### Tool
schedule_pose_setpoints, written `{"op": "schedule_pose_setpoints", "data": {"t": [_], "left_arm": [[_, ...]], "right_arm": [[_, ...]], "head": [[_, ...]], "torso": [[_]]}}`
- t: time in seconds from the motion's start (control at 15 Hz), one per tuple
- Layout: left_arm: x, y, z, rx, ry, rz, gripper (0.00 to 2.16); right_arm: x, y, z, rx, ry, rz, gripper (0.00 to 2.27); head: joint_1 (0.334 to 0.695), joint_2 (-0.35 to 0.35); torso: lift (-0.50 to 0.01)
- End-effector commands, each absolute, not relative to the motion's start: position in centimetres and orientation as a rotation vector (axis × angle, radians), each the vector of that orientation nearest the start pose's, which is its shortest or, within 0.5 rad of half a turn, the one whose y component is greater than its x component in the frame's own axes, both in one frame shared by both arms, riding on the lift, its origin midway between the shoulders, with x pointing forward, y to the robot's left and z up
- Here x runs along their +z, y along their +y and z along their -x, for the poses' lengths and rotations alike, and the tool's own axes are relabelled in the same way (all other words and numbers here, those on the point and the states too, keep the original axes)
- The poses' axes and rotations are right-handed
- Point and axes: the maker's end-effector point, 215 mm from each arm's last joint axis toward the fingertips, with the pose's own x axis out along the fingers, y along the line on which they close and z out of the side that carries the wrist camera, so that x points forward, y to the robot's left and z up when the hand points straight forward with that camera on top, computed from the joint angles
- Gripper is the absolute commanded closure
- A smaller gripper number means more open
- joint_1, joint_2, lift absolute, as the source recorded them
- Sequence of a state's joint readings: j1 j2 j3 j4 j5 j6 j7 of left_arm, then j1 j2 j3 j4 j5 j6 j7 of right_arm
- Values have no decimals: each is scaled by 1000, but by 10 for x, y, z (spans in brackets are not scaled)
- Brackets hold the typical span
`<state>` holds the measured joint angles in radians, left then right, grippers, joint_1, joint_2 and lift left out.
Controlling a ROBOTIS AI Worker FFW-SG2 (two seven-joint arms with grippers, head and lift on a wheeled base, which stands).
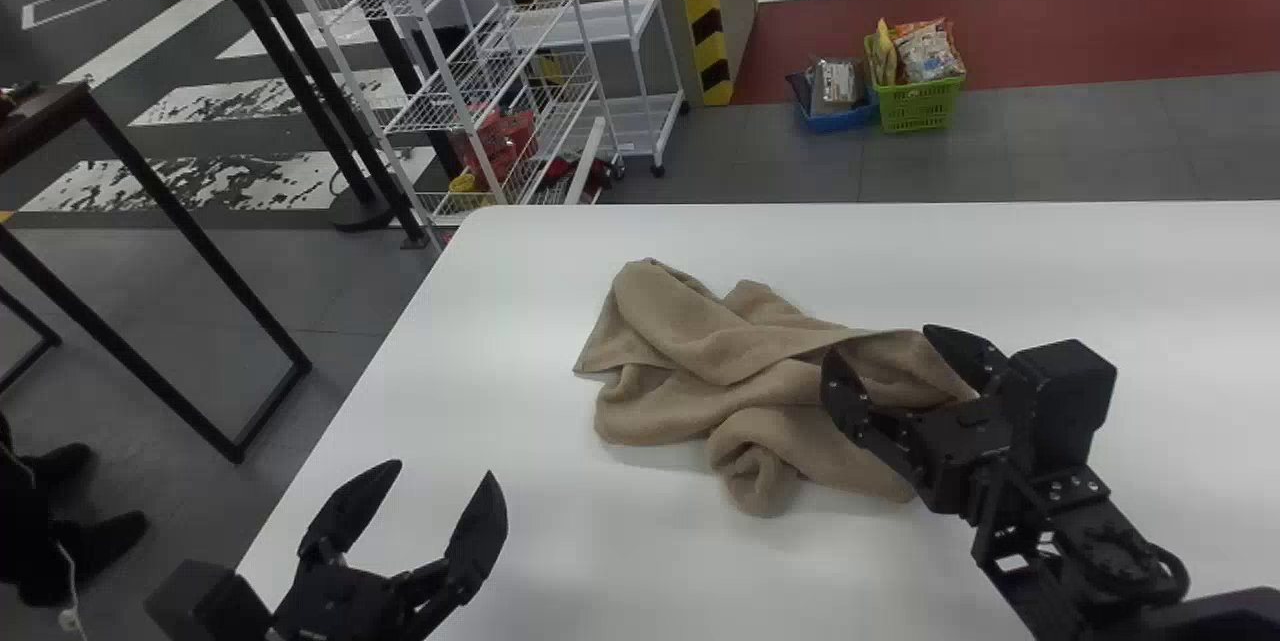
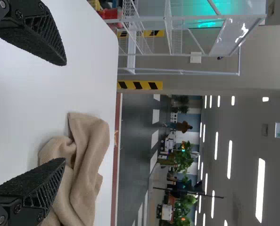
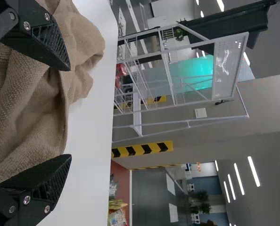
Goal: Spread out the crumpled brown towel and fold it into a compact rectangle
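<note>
Over the white worktop (image 1: 480,341), the right hand (image 1: 880,346) slants from five o'clock, spread astride the towel (image 1: 700,341), gripping nothing. The left hand (image 1: 443,473) gapes empty at eight o'clock.

Left gripper (image 1: 438,473) low in head view, jaws wide apart. Right gripper (image 1: 879,343) farther forward, angled inward, jaws also spread.
</note>
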<state>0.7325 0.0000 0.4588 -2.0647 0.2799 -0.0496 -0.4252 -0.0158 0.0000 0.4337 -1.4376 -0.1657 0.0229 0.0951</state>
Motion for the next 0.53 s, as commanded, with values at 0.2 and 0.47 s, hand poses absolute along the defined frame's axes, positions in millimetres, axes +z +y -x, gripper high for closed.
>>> {"op": "schedule_pose_setpoints", "data": {"t": [0.2, 0.47], "left_arm": [[-368, 383, -337, -26, 124, 33, 87], [-367, 384, -337, -24, 122, 36, 87]], "right_arm": [[-415, 41, -536, 524, 188, -138, 181], [-415, 43, -540, 530, 190, -132, 181]], "head": [[695, 350], [695, 350]], "torso": [[-127], [-127]]}}
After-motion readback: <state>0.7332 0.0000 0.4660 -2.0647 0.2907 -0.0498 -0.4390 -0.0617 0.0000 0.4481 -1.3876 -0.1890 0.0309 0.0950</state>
